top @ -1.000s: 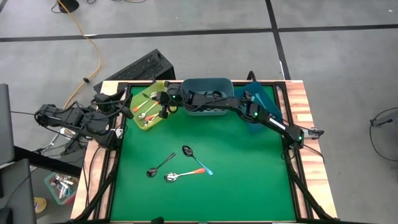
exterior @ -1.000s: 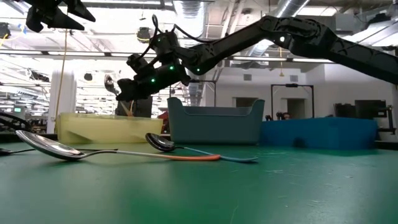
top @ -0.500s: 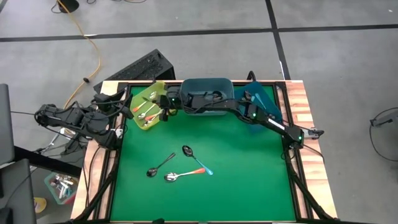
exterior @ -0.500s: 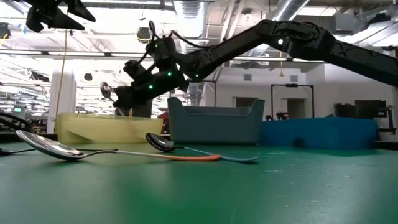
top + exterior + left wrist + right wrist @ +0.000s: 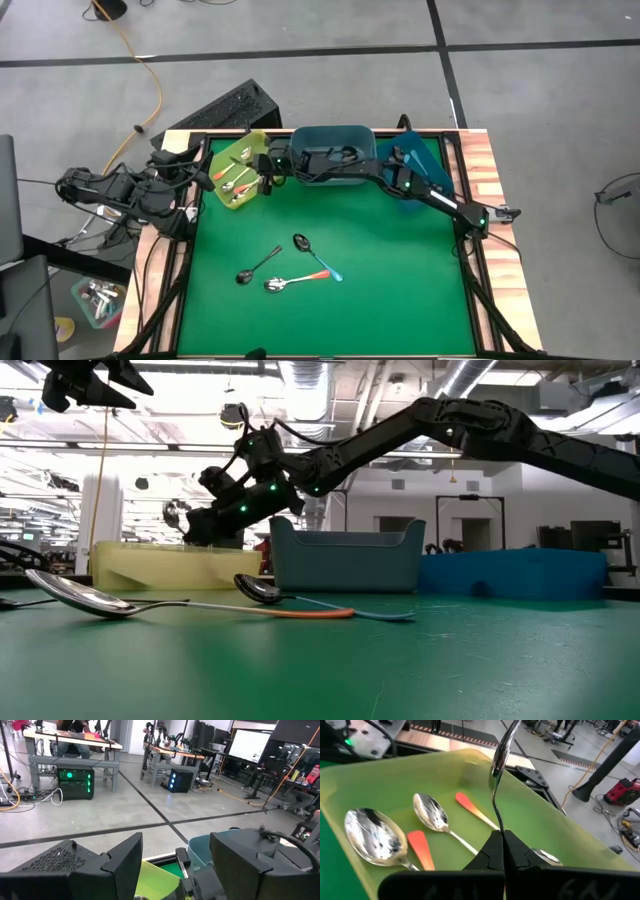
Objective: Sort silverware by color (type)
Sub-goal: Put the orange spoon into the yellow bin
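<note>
The green table filled the middle of the high view, framed by a wooden border. Along its upper edge stood three bins in a row: a yellow-green bin at the upper left, a grey-blue bin at the top centre, and a blue bin to the right of it.

The right arm reached from the right edge of the table diagonally up and left, across the front of the grey-blue bin. Its right gripper hung over the yellow-green bin, fingers clamped tight on the handle of a spoon; in the right wrist view that spoon stood up from the fingers, bowl uppermost. Under it, inside the yellow-green bin, lay orange-handled spoons, their handle ends towards the left of that picture.

The left arm waited folded at the left edge of the high view, off the green surface, with the left gripper half open and holding nothing.

Three loose spoons lay on the table in the lower middle of the high view: a dark metal spoon, an orange-handled spoon just below and right of it, and a teal-handled spoon crossing the orange one's handle end.
</note>
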